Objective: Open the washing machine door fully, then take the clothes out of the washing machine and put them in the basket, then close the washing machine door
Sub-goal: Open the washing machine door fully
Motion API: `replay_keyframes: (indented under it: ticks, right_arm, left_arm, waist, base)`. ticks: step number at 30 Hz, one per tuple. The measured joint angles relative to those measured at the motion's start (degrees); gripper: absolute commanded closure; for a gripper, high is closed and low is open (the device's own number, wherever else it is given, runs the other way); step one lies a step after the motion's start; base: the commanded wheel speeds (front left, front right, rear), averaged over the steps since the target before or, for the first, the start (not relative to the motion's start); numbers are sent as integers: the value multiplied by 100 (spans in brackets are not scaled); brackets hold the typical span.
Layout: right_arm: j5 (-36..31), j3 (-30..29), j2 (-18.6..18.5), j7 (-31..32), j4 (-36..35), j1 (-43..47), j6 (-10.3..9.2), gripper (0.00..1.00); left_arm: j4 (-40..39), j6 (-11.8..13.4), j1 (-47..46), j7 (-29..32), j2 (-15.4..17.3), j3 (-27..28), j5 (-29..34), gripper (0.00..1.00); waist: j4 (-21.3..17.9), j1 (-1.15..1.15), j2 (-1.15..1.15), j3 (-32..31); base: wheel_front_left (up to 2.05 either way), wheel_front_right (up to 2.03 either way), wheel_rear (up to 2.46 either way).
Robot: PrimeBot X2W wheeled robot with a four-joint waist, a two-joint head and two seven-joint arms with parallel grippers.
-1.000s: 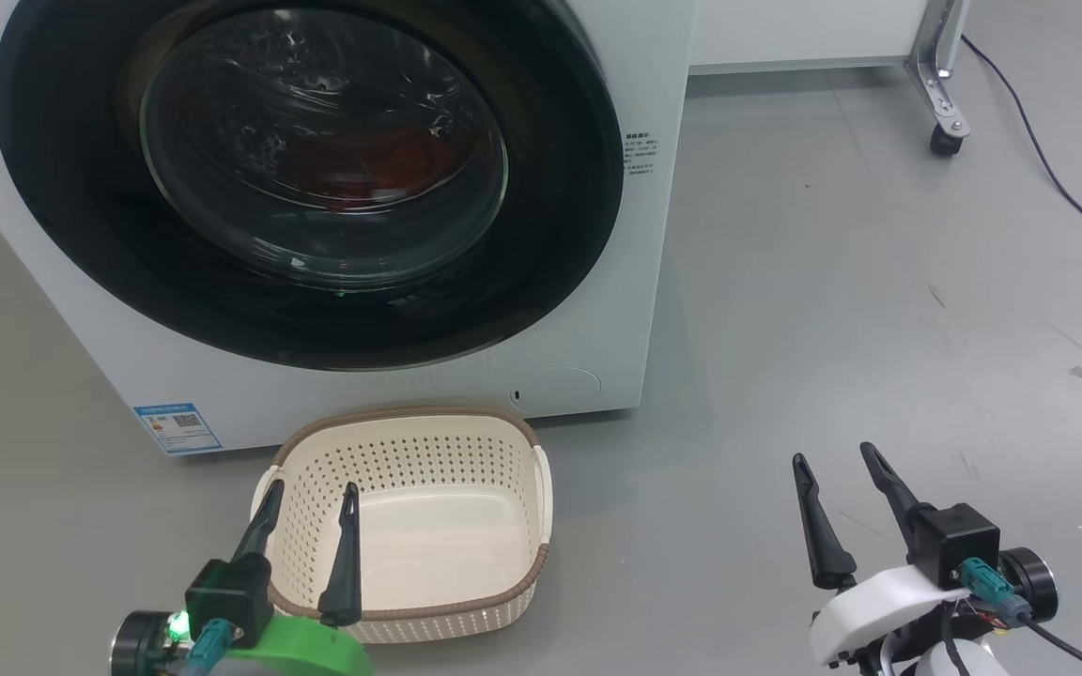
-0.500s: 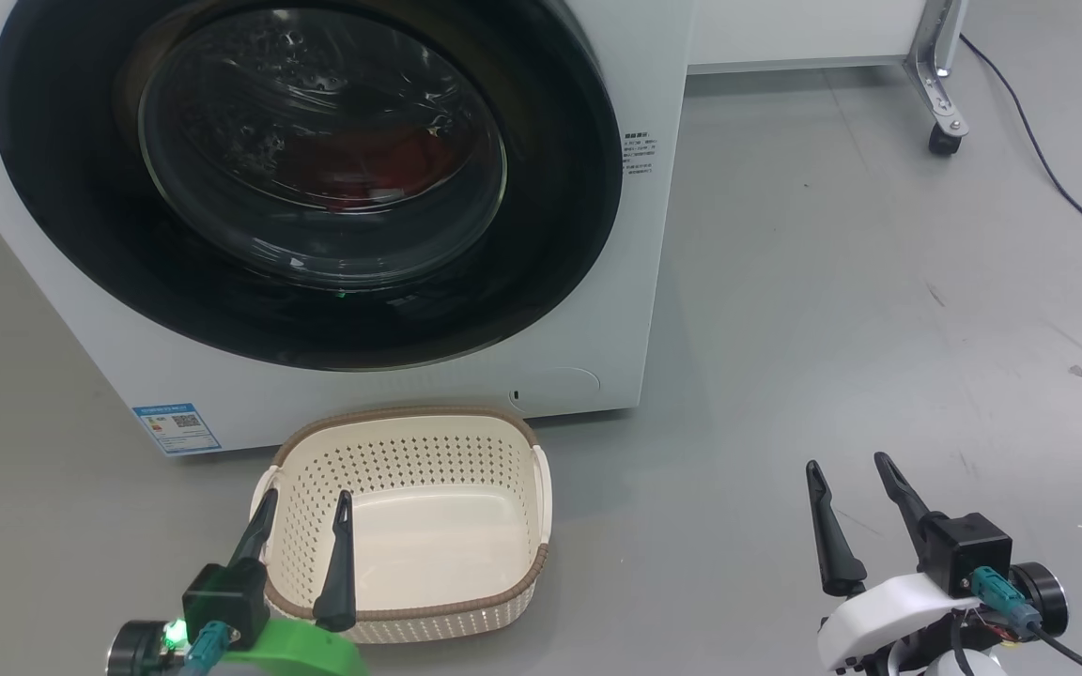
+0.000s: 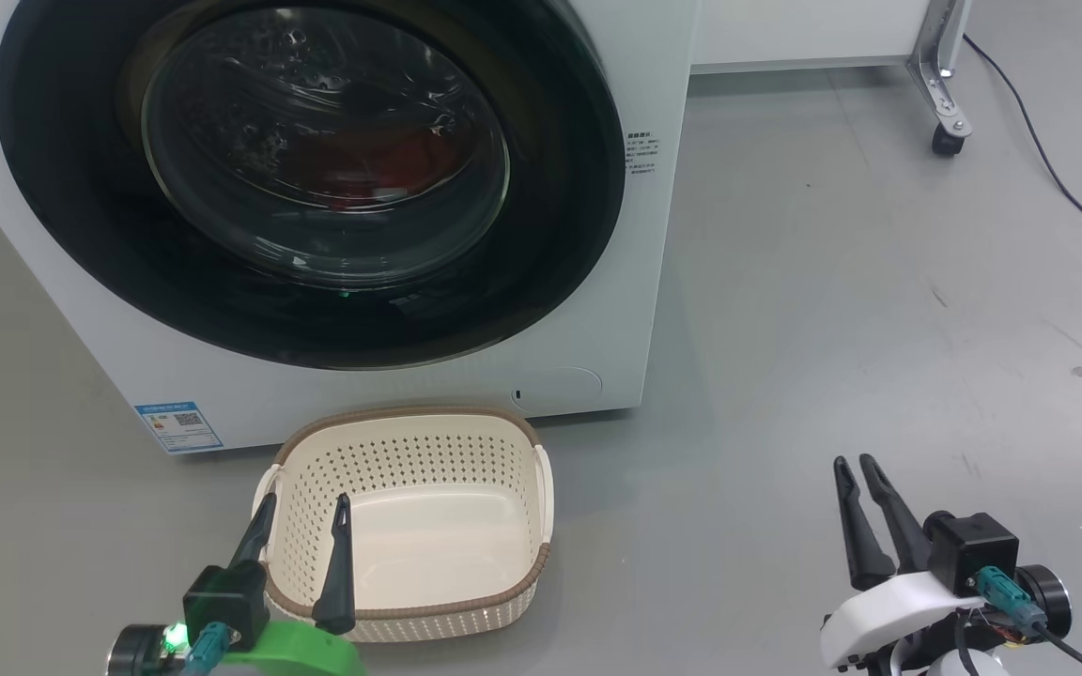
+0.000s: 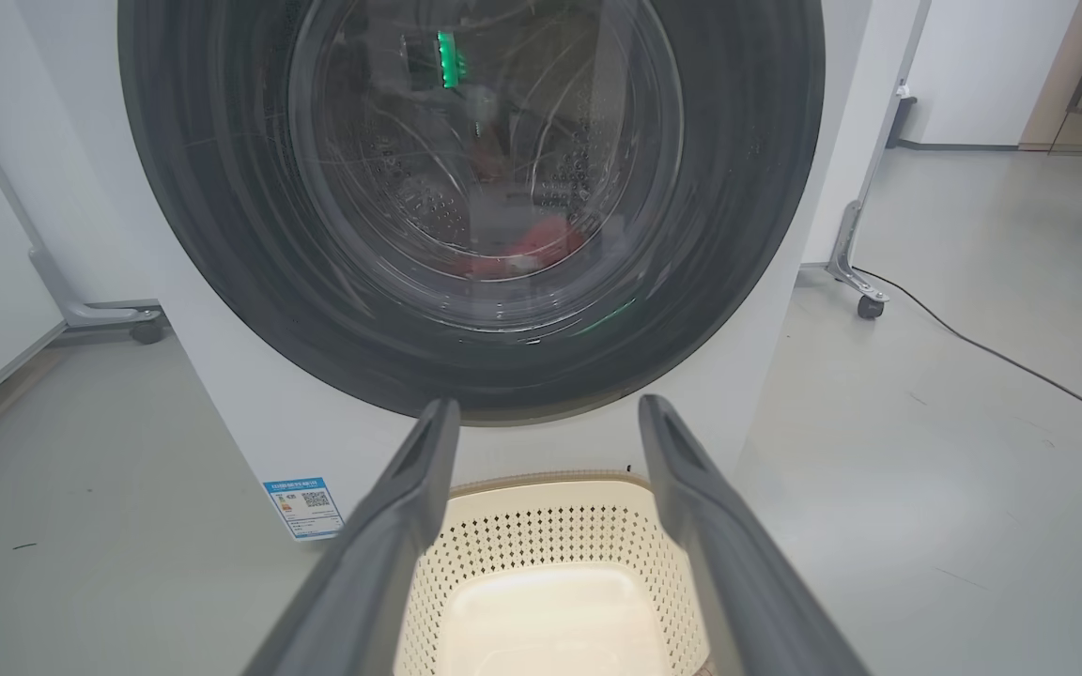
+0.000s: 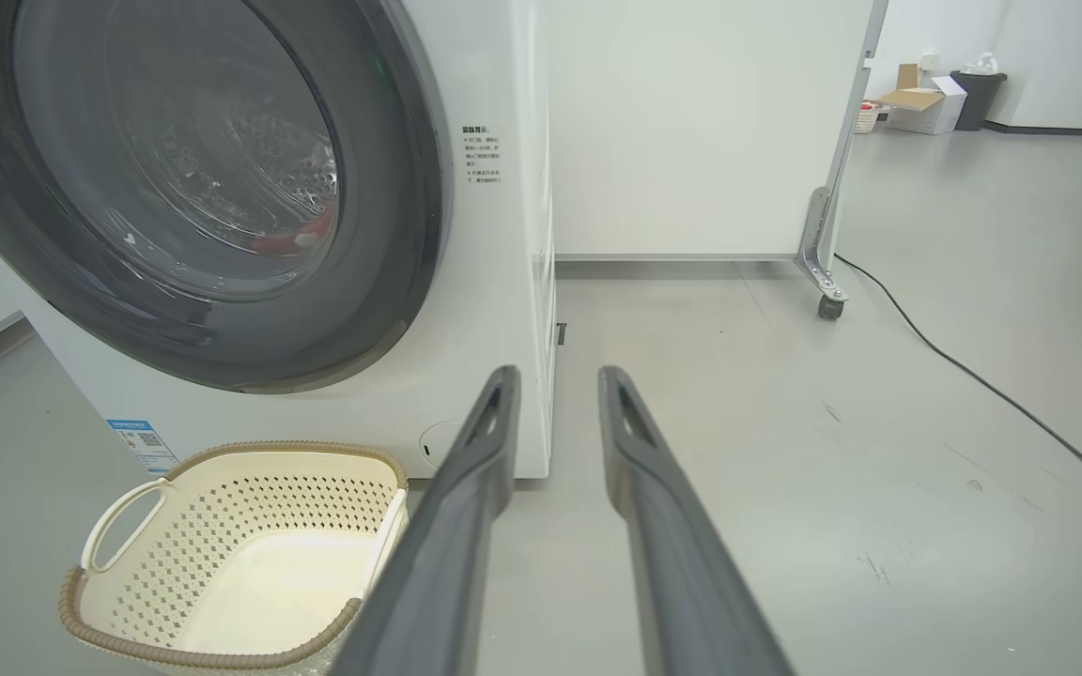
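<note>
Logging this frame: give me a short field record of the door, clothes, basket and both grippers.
door: washing machine door shut
clothes: red, inside the drum, seen through the glass
basket: empty, on the floor in front of the washing machine
left gripper: open, empty, over the basket's near side
right gripper: fingers narrowly apart, empty, over the floor

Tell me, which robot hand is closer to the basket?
Left. The left gripper sits at the near left side of the basket, fingers over its rim. The right gripper is far off to the right of the basket, above bare floor.
</note>
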Motion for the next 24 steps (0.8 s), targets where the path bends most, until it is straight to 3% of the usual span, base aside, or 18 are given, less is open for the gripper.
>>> replay_keyframes:
  ticks: [19, 24]
  right_arm:
    - [0, -85, 36, 0, -40, 29, 113, 100]
    - [20, -121, 37, 0, -60, -87, 244, 100]
  left_arm:
    - [-66, 14, -16, 0, -4, -157, -29, 0]
    - [-172, 15, -103, 0, -4, -229, -42, 0]
  waist:
    - [88, 0, 0, 179]
    - [145, 0, 0, 353]
  base:
    - [0, 0, 0]
    - [0, 0, 0]
